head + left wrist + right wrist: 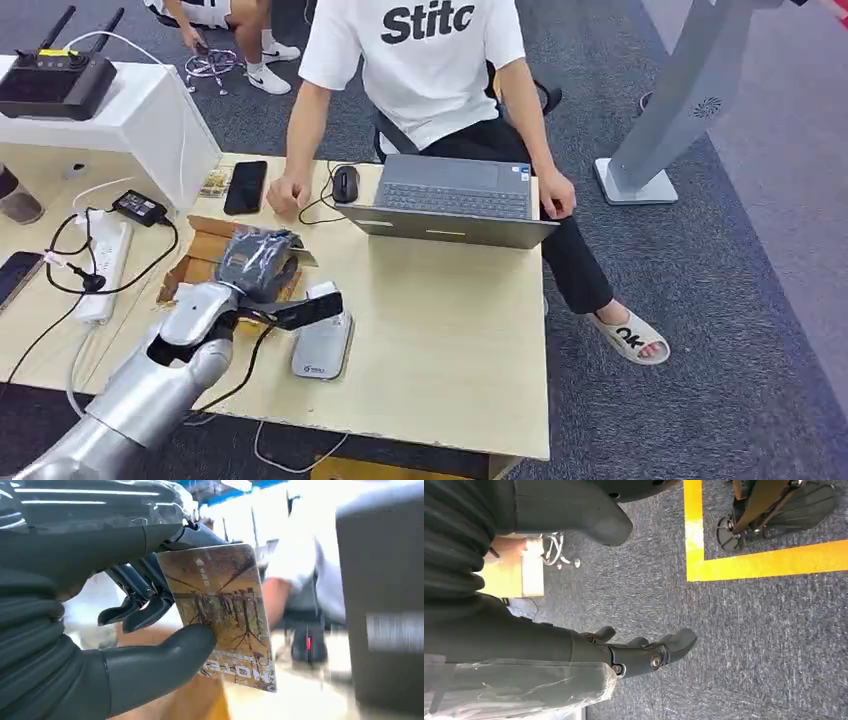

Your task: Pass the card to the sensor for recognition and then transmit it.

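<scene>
My left hand [262, 270] is over the left part of the wooden table [450, 340] and pinches a brown hotel card [222, 610] between its thumb and a finger. In the head view the card [305, 310] looks tan and edge-on, by the cardboard box, beyond the white sensor pad [322, 345] lying flat on the table. In the left wrist view my left hand [125, 605] grips the card by its edge. My right hand [644, 652] hangs over grey carpet, fingers apart, holding nothing.
A person in a white T-shirt [420, 60] sits behind a grey laptop [450, 200], with a mouse [345, 183] and a black phone [246, 187] nearby. A cardboard box [205, 255], a power strip [105, 265] and cables lie to the left.
</scene>
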You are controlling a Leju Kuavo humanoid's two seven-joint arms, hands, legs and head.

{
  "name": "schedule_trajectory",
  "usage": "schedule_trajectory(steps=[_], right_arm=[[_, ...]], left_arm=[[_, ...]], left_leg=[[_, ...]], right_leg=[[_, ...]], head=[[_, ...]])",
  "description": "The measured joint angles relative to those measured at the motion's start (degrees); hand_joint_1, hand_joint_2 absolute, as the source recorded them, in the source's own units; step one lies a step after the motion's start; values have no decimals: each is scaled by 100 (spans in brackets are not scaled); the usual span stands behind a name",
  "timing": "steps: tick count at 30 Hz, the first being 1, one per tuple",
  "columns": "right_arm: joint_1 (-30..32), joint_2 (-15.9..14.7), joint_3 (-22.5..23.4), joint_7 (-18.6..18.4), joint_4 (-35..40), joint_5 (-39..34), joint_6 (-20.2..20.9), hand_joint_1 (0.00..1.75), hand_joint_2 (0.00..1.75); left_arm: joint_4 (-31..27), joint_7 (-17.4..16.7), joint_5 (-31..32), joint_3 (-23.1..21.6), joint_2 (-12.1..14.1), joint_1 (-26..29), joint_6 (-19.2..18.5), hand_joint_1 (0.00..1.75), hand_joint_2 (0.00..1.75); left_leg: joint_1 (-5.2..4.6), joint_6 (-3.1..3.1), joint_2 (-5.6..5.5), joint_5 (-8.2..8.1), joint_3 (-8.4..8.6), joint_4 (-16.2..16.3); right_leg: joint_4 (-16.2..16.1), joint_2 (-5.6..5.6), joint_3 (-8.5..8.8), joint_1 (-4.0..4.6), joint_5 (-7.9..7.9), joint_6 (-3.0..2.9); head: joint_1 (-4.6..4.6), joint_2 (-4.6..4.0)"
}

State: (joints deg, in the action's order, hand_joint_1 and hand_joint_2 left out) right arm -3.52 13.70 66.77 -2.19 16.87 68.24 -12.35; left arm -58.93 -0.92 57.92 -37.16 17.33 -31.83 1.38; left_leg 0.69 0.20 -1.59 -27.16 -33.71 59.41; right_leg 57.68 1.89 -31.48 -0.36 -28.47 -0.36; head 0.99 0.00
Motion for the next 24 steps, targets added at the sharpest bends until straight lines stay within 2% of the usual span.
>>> schedule_trajectory(steps=[6,11,15,20,21,24], right_arm=[[3,13,4,52,15,85,0,0,175],[2,13,4,83,15,205,-11,0,175],[-9,13,-7,30,11,319,-17,0,175],[-17,11,-37,15,-4,376,-22,0,175],[-16,11,-37,22,-7,376,-28,0,175],[-12,7,-37,22,-11,376,-44,0,175]], left_arm=[[-596,44,433,35,383,-609,-114,175,175],[-612,-102,766,43,499,-1067,-68,175,175],[-156,-238,1034,98,442,-1405,250,175,175],[532,-275,1202,227,190,-1559,514,175,175],[650,-297,1209,245,151,-1557,551,0,175],[877,-398,1237,330,16,-1542,748,0,175]], left_leg=[[-1,0,-1,0,-4,0],[0,0,-1,0,-5,0],[0,0,1,0,-3,0],[-1,-1,6,1,-2,0],[-1,-1,9,1,-3,0],[-1,-1,8,0,-8,2]], right_leg=[[0,0,-7,0,0,0],[0,0,-7,0,1,0],[0,1,-7,0,1,0],[0,7,-8,-1,5,-4],[0,11,-10,-1,6,-4],[0,13,-15,-1,6,-4]], head=[[4,0],[2,0],[2,0],[2,0],[2,0],[2,0]])
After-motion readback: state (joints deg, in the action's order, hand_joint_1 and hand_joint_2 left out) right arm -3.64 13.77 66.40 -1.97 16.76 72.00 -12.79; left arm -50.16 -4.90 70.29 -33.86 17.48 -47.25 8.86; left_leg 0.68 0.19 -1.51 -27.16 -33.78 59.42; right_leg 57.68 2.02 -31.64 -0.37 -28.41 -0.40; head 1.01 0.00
